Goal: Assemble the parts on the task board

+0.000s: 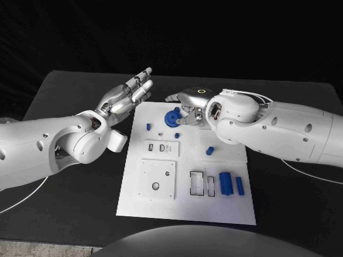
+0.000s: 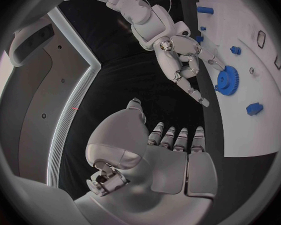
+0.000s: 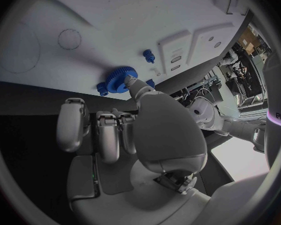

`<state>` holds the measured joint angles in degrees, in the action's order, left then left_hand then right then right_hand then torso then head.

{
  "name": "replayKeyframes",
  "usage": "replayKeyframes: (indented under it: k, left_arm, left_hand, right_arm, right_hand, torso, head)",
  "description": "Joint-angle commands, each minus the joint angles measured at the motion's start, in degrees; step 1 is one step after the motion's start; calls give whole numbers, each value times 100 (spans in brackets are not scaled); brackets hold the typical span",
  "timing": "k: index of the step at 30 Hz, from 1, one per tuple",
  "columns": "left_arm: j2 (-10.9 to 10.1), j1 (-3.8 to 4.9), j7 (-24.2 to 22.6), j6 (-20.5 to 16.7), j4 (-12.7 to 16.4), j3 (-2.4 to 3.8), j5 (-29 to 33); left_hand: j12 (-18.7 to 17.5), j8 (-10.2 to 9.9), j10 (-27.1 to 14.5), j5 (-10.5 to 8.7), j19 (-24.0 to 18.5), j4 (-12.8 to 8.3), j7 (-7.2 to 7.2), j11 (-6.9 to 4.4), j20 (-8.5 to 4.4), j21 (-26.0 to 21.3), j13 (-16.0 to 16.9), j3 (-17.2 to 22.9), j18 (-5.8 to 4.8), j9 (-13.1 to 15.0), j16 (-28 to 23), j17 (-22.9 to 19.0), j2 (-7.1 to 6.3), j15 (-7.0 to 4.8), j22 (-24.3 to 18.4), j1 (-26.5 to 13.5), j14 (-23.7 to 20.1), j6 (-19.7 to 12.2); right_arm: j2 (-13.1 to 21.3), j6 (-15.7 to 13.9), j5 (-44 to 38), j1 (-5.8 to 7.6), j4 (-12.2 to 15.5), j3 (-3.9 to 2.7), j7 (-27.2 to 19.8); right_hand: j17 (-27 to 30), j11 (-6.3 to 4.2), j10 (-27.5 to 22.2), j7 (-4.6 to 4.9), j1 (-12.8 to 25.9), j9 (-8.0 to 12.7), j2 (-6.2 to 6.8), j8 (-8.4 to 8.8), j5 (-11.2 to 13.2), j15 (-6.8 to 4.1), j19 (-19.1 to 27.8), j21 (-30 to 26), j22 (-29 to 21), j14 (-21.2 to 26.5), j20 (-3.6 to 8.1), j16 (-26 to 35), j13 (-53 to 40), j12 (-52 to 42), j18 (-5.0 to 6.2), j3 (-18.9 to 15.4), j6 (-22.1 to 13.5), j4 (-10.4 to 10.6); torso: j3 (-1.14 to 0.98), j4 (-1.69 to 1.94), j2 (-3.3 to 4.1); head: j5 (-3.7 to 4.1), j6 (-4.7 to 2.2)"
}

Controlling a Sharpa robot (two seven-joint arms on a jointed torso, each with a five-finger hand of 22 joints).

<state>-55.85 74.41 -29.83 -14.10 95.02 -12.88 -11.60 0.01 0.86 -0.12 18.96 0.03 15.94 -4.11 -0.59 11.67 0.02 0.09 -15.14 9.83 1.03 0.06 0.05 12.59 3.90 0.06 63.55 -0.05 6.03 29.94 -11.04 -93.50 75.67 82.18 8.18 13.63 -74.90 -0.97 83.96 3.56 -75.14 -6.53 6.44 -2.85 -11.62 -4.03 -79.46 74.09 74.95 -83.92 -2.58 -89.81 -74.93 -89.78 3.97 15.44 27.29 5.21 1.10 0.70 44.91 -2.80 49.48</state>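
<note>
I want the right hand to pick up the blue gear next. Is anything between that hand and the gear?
Nothing visible does. The right hand is already at the blue toothed gear at the far end of the white task board, one of its fingers reaching its rim. The left hand hangs off to the side.

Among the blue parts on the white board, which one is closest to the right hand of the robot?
The blue gear, the toothed round one at the board's far end. The right hand is right at it, a fingertip at its rim; the other blue parts lie farther away.
</note>
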Motion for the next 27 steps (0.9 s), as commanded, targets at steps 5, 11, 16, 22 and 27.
replayKeyframes:
  k: [5,11,16,22,27]
  left_arm:
    - [10,-7,-48,128,-11,1,2]
    - [13,-23,-52,136,-26,0,17]
    - [14,-33,-59,138,-33,0,21]
    - [28,-36,-62,150,-41,0,23]
    - [33,-38,-65,147,-44,0,23]
  left_hand:
    - [-1,33,12,39,-3,9,39,46,46,-2,-9,33,47,9,-6,-5,-14,46,-6,57,5,21]
    - [-1,33,12,44,-3,7,41,46,46,-2,-9,34,46,9,-6,-5,-13,47,-6,59,5,22]
    - [-1,34,12,59,-3,2,47,49,49,-2,-9,39,46,10,-6,-5,-9,51,-6,67,5,28]
    - [-1,35,12,82,-3,-6,53,53,52,-2,-9,48,45,11,-6,-5,-1,54,-6,79,5,30]
    - [-1,36,12,105,-3,-15,59,54,55,-2,-9,55,45,12,-6,-5,4,57,-6,92,5,34]
  right_arm:
    - [89,-416,46,-9,0,-2,-138]
    - [209,-698,94,-11,39,-2,-213]
    - [275,-602,124,-12,79,-2,-238]
    - [293,-351,153,-29,112,-1,-240]
    - [289,-156,165,-39,111,-1,-234]
  right_hand:
    - [-1492,-86,604,-51,53,108,21,12,266,-86,5,-72,283,-601,84,-1,-1507,-22,55,-179,-167,134]
    - [-1503,-64,604,-11,27,24,-48,-115,250,-77,-20,-76,300,-605,87,-12,-1507,-22,48,-224,471,229]
    - [-1510,-66,604,-22,25,-69,-98,-256,218,-75,-50,-56,331,-608,83,-19,-1507,-22,40,-246,1127,261]
    - [-1510,-67,604,-22,28,-66,-101,-255,221,-75,-44,-67,324,-608,83,-19,-1507,-22,43,-248,1119,264]
    - [-1510,-61,604,-11,28,-101,-131,-306,218,-73,-45,-75,329,-608,82,-19,-1507,-22,43,-256,1413,273]
  torso:
    - [4,5,3]
    - [4,2,2]
    - [5,3,1]
    - [2,2,-2]
    - [3,3,0]
  head:
    - [-9,2]
    - [-11,13]
    - [14,2]
    - [3,2]
    - [6,-5]
